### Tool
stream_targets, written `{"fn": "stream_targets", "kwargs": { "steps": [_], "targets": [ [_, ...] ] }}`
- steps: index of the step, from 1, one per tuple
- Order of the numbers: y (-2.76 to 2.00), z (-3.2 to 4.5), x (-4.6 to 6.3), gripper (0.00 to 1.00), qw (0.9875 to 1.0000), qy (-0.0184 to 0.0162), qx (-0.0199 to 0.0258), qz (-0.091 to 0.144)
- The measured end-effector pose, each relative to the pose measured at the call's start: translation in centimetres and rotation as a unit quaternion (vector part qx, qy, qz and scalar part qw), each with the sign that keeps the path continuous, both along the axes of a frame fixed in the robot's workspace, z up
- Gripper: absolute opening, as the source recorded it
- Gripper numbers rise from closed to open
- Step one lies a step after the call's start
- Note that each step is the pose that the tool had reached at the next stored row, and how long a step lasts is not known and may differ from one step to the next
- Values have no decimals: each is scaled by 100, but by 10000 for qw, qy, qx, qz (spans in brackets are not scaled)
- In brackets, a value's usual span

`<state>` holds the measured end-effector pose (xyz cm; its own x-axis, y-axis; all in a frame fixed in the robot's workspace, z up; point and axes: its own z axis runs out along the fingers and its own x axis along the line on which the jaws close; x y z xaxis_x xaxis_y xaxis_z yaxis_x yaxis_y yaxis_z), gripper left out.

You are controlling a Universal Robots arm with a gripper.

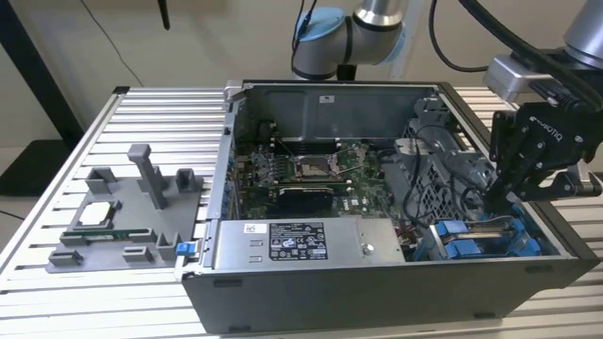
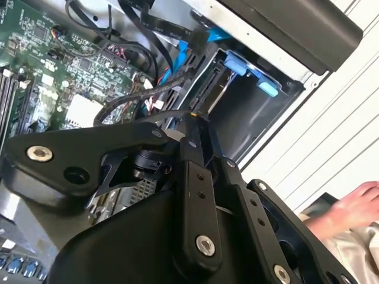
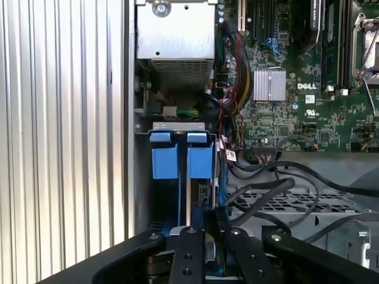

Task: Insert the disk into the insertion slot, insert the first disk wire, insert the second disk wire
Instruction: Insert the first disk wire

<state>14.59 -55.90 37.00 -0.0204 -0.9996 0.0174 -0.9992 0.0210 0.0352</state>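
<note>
Jaws: drawn together, tips all but meeting; whether anything is being pinched, I cannot tell. Gripper (image 1: 492, 200) is hanging over the computer case (image 1: 377, 296), at its near corner on the exterior view's right.

Disk (image 3: 200, 161): standing on edge in the insertion slot (image 3: 177, 126) at that same corner of the case. Likely dense, rigid and shock-sensitive; best taken by its plastic frame's sides.

Count: two blue carriers (image 3: 164, 161) standing side by side; one gripper; several black wires (image 3: 260, 189) trailing inside the case.
</note>
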Motion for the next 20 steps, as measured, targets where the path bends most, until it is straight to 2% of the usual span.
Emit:
{"fn": "stream_targets", "kwargs": {
  "steps": [7,16,20],
  "targets": [
    [-4,-52,77,0,10000,0,0,0],
    [-8,-77,116,0,10000,0,-1,1],
    [-9,-141,144,0,10000,2,2,2]
  ]
}}
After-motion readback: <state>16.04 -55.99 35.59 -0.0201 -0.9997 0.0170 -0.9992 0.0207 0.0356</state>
